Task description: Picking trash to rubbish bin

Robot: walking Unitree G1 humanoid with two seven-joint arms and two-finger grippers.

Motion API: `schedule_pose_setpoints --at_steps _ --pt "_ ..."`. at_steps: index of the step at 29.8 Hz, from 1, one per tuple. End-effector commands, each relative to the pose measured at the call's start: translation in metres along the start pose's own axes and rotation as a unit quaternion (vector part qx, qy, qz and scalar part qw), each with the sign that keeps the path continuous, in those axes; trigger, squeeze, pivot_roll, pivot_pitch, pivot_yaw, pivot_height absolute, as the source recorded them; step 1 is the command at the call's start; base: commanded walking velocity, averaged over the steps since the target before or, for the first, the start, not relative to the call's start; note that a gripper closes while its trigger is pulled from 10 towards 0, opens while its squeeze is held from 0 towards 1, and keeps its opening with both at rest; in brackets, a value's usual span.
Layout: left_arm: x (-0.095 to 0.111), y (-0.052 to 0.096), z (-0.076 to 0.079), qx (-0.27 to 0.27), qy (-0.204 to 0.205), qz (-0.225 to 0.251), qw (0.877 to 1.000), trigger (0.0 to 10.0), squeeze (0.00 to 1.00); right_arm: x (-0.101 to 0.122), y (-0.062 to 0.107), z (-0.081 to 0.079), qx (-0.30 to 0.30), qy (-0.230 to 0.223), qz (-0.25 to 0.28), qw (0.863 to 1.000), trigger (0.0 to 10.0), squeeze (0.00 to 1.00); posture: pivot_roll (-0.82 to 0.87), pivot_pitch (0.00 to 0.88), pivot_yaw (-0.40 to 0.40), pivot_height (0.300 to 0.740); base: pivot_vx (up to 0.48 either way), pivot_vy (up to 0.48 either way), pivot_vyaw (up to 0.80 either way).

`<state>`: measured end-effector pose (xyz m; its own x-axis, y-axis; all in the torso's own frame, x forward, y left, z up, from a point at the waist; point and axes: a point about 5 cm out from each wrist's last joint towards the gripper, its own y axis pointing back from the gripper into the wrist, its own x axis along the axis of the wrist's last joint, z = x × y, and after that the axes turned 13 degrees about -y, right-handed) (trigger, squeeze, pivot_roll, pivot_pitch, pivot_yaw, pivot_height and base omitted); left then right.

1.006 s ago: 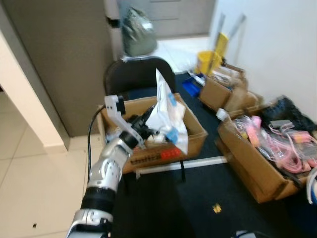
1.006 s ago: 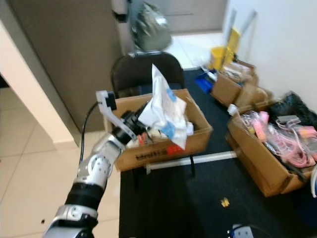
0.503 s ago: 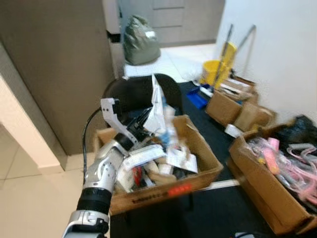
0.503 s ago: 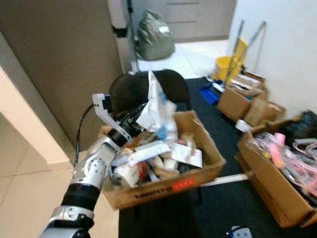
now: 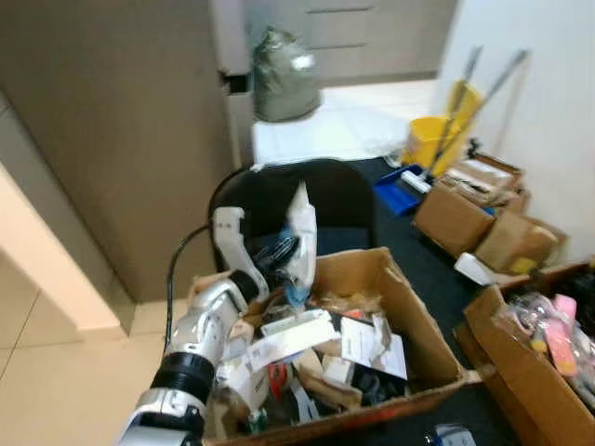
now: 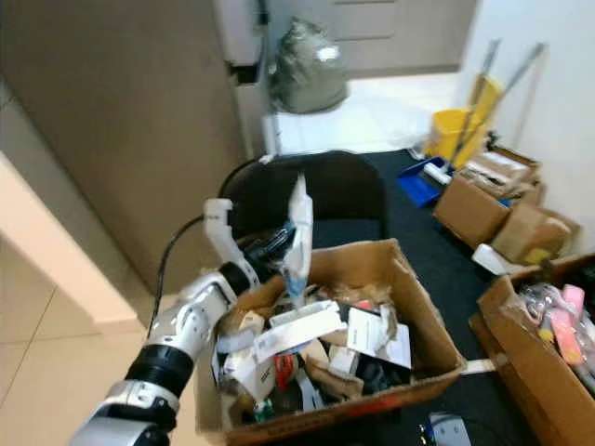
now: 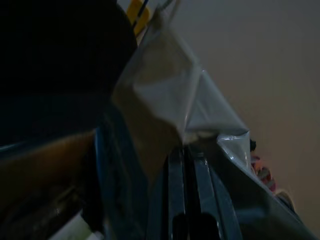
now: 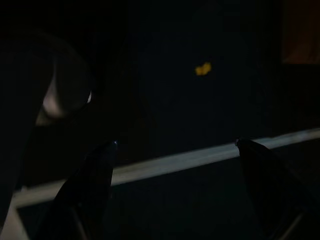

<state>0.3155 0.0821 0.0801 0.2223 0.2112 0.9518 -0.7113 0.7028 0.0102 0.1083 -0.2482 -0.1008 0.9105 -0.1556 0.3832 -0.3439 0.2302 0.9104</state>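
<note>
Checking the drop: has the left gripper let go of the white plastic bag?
No, the left gripper is shut on the white plastic bag, holding it above the cardboard box.

Left silver arm reaches forward and upward from the lower left, elbow bent. Left gripper [image 5: 284, 255], two long black fingers, pressed together on a white plastic wrapper [image 5: 300, 232]. Right gripper [image 8: 175, 150] hangs low, fingers spread wide apart.
</note>
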Motion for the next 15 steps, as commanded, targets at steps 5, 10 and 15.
schedule_pose_setpoints --at_steps 5,10,15 --pt "-0.025 0.004 0.013 -0.067 -0.042 -0.085 0.993 10.0 0.0 -0.012 0.001 0.0 0.0 0.005 -0.02 1.0 10.0 0.0 -0.04 0.035 0.031 0.74 0.0 0.0 0.0" --pt "-0.04 0.007 0.009 -0.053 -0.063 -0.14 0.987 10.0 0.0 -0.012 0.001 0.0 0.0 0.006 -0.02 1.0 10.0 0.0 -0.04 0.035 0.031 0.74 0.0 0.0 0.0" --pt "-0.052 0.013 0.007 -0.051 -0.076 -0.181 0.979 10.0 1.0 -0.013 0.001 0.0 0.0 0.007 -0.021 1.0 10.0 0.0 -0.04 0.035 0.031 0.74 0.0 0.0 0.0"
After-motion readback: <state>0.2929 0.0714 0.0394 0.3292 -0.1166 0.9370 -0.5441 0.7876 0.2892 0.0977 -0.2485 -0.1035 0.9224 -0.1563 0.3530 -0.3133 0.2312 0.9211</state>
